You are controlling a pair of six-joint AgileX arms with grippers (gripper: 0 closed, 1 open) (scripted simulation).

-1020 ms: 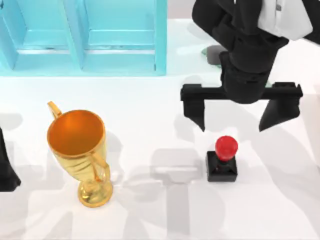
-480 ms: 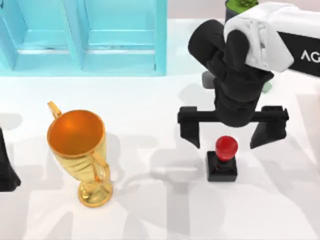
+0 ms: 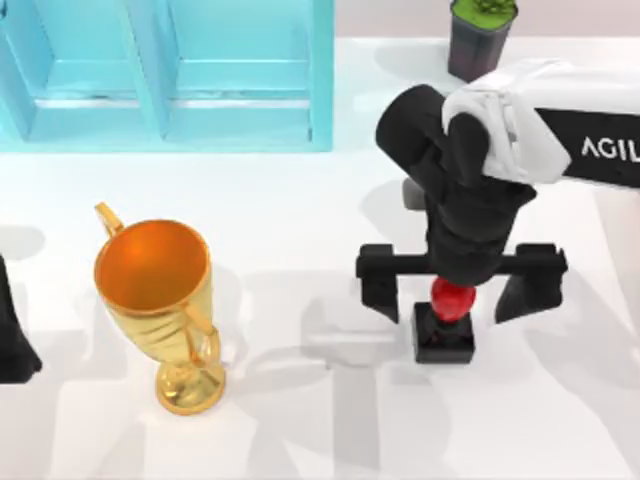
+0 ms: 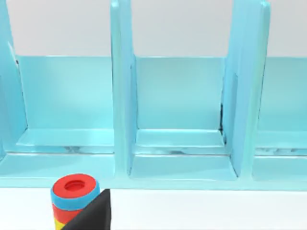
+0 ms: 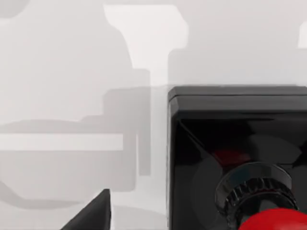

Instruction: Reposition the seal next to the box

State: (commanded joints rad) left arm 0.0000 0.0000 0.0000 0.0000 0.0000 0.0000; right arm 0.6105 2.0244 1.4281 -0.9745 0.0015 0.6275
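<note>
A: R gripper (image 3: pixel 459 287) over the seal (image 3: pixel 445 322), table's right half, jaws spread wide, one finger each side of the red knob (image 3: pixel 452 298). L arm parked at left edge.

B: Advice: drop straight, centre on the black base (image 5: pixel 230 143), close low. Blue box (image 3: pixel 165 75) is well apart.
</note>
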